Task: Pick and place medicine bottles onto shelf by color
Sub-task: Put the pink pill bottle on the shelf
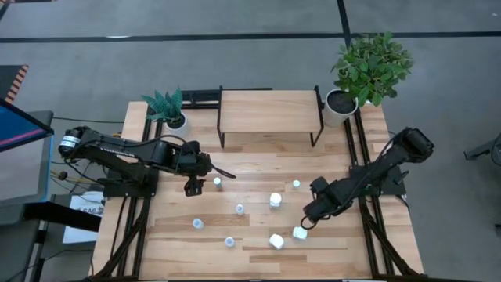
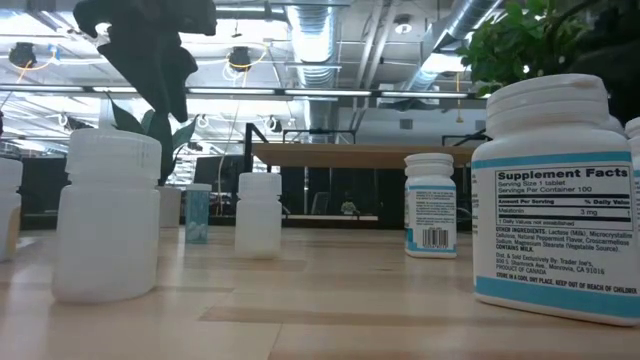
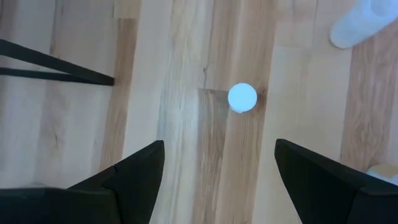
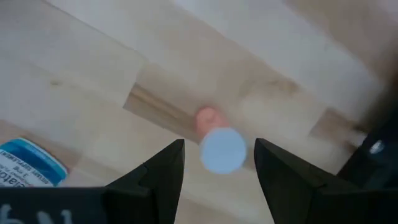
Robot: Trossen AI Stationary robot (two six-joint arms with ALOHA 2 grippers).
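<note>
High view looks straight down, low view level along the tabletop toward the shelf (image 2: 365, 154), wrist views close overhead.

You can't read cap colours in the high view: the bottles (image 1: 238, 208) mid-table are too small. In the low view, the big bottle (image 2: 560, 200) is cut by the right edge, another (image 2: 8, 205) by the left. In the right wrist view, a blurred reddish spot (image 4: 208, 118) behind the pale cap (image 4: 222, 150) can't be identified.
</note>
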